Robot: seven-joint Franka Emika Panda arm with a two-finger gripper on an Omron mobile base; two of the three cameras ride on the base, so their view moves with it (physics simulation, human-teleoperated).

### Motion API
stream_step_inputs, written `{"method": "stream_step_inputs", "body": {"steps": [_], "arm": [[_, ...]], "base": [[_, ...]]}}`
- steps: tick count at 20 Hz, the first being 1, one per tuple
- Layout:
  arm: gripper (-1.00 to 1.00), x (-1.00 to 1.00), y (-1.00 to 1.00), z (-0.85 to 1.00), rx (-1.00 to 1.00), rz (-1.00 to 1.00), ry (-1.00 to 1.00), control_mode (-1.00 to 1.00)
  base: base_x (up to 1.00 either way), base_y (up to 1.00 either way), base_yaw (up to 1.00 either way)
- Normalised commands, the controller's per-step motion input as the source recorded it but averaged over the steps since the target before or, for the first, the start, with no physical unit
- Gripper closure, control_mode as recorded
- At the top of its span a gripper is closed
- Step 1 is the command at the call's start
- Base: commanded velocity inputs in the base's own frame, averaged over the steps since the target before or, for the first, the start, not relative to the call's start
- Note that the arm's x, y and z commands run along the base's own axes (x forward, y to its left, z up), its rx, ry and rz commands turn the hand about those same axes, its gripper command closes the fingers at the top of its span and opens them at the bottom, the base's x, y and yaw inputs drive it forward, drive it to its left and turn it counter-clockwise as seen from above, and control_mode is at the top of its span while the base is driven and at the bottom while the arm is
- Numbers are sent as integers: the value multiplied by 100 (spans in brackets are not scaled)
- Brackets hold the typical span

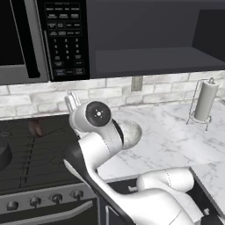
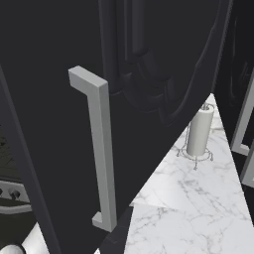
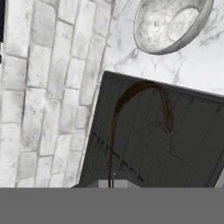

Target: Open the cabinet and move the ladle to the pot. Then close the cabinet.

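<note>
**Ladle over stove, cabinet door open**

Fingers of my end effector (image 1: 72,102) are pressed together. In the hand view the ladle (image 3: 112,131) shows as a thin brown arc whose handle runs down to where my fingertips would be, so I seem to be pinching it, though the contact itself is hidden. It hangs above the stove (image 3: 175,144), apart from the burners. In the left base view it is only a blurred reddish smear (image 1: 36,127) left of my wrist.

The pot (image 1: 3,154) sits on the stove at the far left edge of that view, well apart from the ladle. The bowl (image 3: 170,26) rests on the surface (image 1: 176,136) just beside the stove.

The cabinet (image 1: 149,57) stands open beside the microwave (image 1: 26,39), its dark shelf exposed. Its door (image 2: 49,124), with the silver handle (image 2: 101,149), is swung out close to the right base camera.
</note>
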Motion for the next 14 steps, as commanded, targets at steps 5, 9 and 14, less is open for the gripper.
{"method": "stream_step_inputs", "body": {"steps": [5, 9, 14], "arm": [[100, 12, 38, -13, 0, 0, 1, -100], [100, 10, 37, -16, 0, 0, 2, -100], [100, 9, 20, -13, 0, 0, 2, -100]], "base": [[0, 0, 0], [0, 0, 0], [0, 0, 0]]}}
